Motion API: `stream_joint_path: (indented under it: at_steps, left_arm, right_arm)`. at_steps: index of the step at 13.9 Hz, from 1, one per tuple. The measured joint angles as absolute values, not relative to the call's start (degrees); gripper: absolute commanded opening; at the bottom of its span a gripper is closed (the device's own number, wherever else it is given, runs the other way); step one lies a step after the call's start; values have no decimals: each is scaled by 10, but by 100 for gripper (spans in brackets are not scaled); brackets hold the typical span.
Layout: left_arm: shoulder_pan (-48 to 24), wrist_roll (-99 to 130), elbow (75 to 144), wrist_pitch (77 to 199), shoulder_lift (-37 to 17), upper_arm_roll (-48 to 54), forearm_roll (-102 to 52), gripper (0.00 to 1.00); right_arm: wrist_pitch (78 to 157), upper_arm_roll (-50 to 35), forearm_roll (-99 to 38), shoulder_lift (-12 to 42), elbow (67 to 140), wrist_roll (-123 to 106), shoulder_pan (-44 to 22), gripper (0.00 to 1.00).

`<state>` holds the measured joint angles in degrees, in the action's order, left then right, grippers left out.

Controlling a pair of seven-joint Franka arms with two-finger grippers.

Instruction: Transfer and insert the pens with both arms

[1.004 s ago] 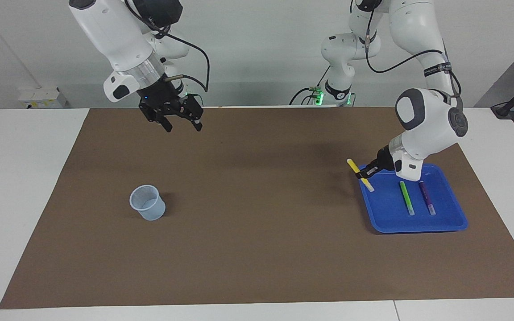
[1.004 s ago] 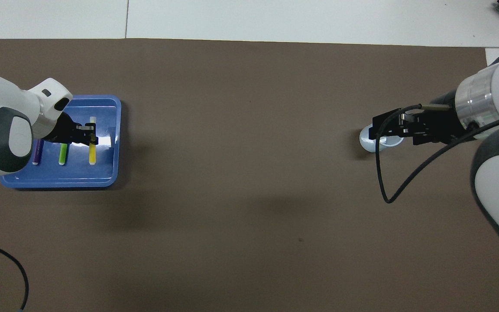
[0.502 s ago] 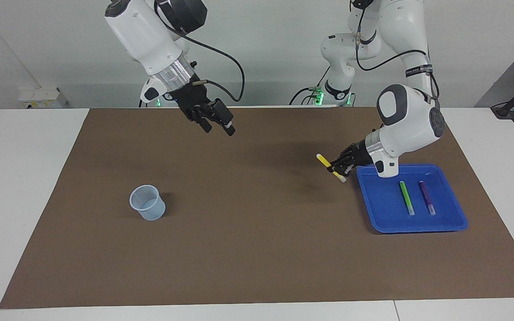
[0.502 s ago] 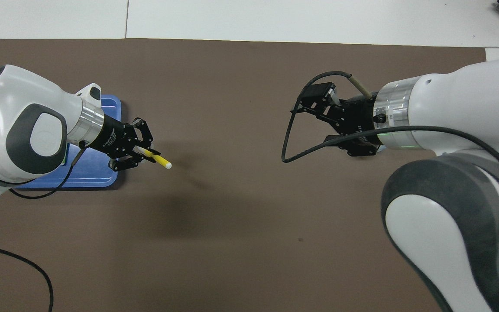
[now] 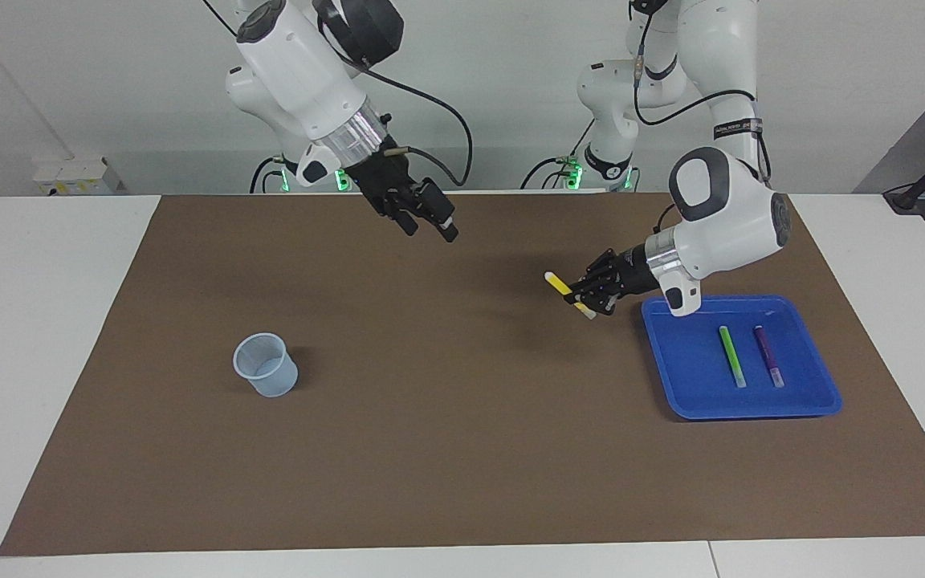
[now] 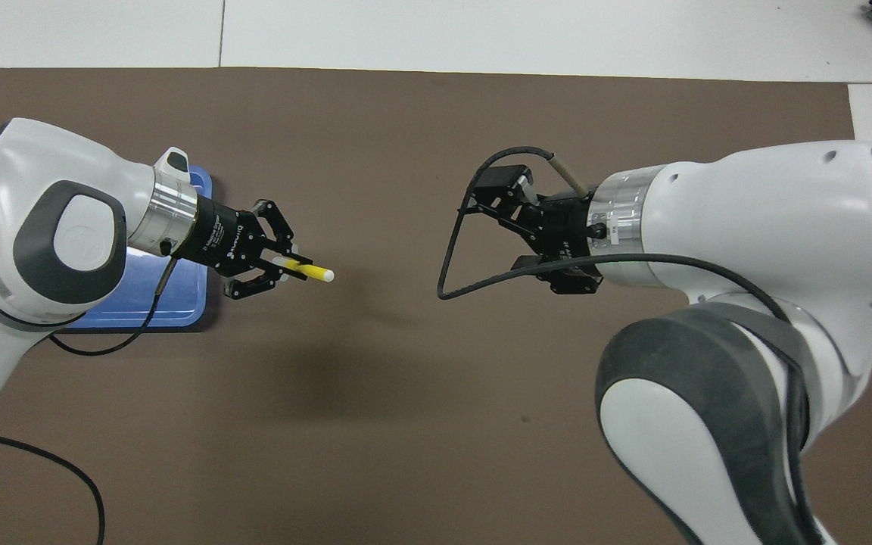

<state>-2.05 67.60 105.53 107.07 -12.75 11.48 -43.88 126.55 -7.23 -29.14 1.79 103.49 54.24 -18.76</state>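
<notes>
Start with your left hand [image 6: 288, 261]: its fingers are clamped on the thin yellow marker-like pen [image 6: 307, 270] with the whitish end cap, held in the air over bare brown mat just off the blue plastic tray [image 5: 812, 405]. The pen's long axis slants upward and points out of the hand toward the middle of the bench [image 5: 45, 321], so its free yellow end faces your right hand [image 5: 428, 229].

That right hand hangs over the mat's middle, tilted toward the pen, its fingers apart with a clear gap. The two hands are well apart, with open mat and nothing standing between them. I judge this as the approach to a handover: you will want the right hand's gap lined up across the pen's free end, square to its axis.

The bright green pen [image 5: 732, 356] and the purple pen [image 5: 768, 356] lie side by side in the tray. The pale translucent plastic cup [image 5: 266, 365] stands upright toward the right arm's end, with free room all around it.
</notes>
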Motion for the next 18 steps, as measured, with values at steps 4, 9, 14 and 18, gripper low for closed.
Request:
stream_joint_path:
  at_steps: [4,9,14,18]
  left_arm:
    - [-52,744,1055,1108,-127,121,-499,0]
    - [-85,796,1056,1151,-128,121,-536,0]
    - [-89,800,1056,1144,-125,123,-561,0]
    - [-89,801,1056,1144,-122,123,-572,0]
  right_arm:
    - [1330,-73,-293,30,1055,561,-231,100]
    - [1392,-67,-324,60,1058,560,-234,100]
    - [1404,-65,-325,75,1058,549,-228,100]
    - [1404,-68,-343,77,1059,549,-229,100]
